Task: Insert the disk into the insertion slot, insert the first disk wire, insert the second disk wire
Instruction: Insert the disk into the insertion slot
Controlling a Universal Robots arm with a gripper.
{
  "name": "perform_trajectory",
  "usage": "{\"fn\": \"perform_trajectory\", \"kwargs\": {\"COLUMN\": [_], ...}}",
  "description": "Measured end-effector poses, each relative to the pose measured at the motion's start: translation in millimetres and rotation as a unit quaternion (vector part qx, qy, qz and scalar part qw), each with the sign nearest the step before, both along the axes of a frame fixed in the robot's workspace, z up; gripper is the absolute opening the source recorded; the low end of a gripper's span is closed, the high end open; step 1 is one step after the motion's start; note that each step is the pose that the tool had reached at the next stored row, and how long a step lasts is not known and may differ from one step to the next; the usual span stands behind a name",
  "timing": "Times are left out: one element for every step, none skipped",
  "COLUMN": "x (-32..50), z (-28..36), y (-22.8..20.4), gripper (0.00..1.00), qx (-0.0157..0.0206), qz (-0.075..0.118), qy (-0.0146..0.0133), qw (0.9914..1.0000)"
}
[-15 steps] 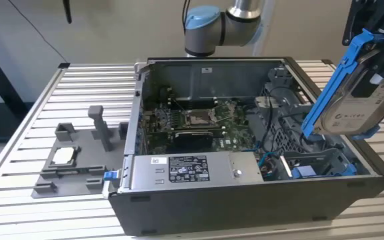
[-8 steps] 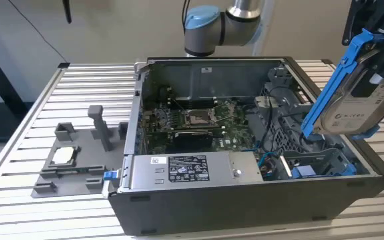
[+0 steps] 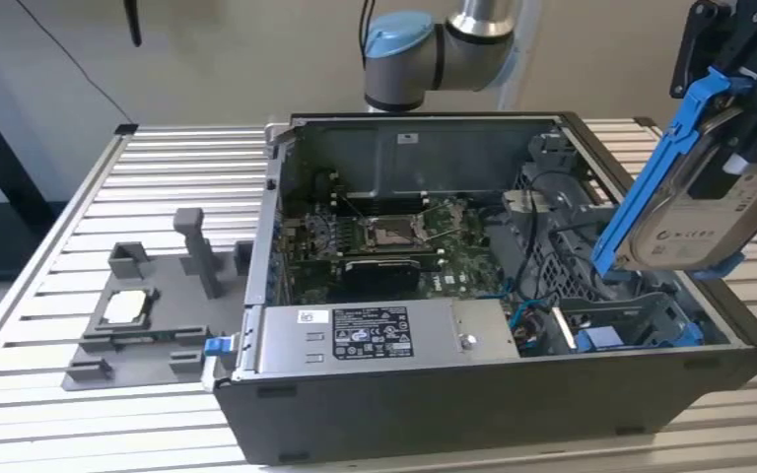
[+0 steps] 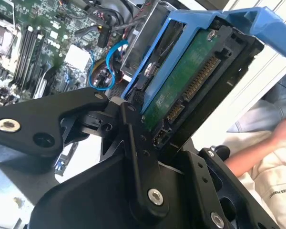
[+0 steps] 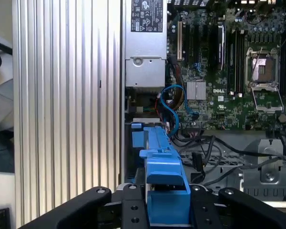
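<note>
claw [image 3: 741, 118] hangs high over the case's corner at the exterior view's right, pressed together on the disk [image 3: 694, 212], which is tilted steeply in the air and touches nothing below.

desk [image 3: 50, 227]: slatted metal, carrying the open case [image 3: 484, 404] and, just beside it, a grey fixture [image 3: 142, 325].

inside the case sit the board [image 3: 392, 236], the grey supply box [image 3: 352, 335] along the near wall, and the drive cage [image 3: 629, 325] in the corner beneath the disk. the cage looks to me like the slot, and it is not yet filled.

in the first wrist view the claw [image 5: 167, 212] has a black finger on each side of the blue frame, and the disk [image 5: 164, 183] points down toward the cage.

in the second wrist view the disk [image 4: 181, 90] shows its green underside and connector row, close by the claw [image 4: 150, 143].

blue wires [image 5: 174, 105] loop loose near the cage.

handling, as i judge it: the disk is rigid, dense and weighty for its size, and sensitive to knocks. its metal faces are probably slick, while the plastic frame gives a little. the frame's two long rails are the safest hold. the bare green board and connector pins should be kept off the fingers and the cage edges.
</note>
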State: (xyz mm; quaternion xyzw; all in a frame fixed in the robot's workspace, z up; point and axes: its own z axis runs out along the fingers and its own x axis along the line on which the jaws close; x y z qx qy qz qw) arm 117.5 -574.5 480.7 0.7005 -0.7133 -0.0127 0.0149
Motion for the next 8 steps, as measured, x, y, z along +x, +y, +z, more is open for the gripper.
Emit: {"fn": "perform_trajectory", "kwargs": {"x": [0.0, 0.0, -0.1, 0.0, 0.0, 0.0, 0.0, 0.0], "z": [-1.4, -2.9, -4.4, -5.9, -7.3, -8.8, -10.3, -12.0], "y": [-0.2, -0.5, -0.9, -1.3, -1.8, -2.1, -2.3, -2.4], "gripper": [0.33, 0.33, 0.33, 0.33, 0.33, 0.33, 0.33, 0.33], "qx": [0.0, 0.0001, 0.0002, 0.0004, 0.0007, 0.001, 0.0012, 0.0012], "qz": [0.0, 0.0, 0.0, 0.0, 0.0, 0.0, 0.0, 0.0], "qy": [-0.0001, -0.0002, -0.0005, -0.0008, -0.0012, -0.0019, -0.0028, -0.0038], "qw": [1.0, 1.0, 1.0, 1.0, 1.0, 1.0, 1.0, 0.99999]}}
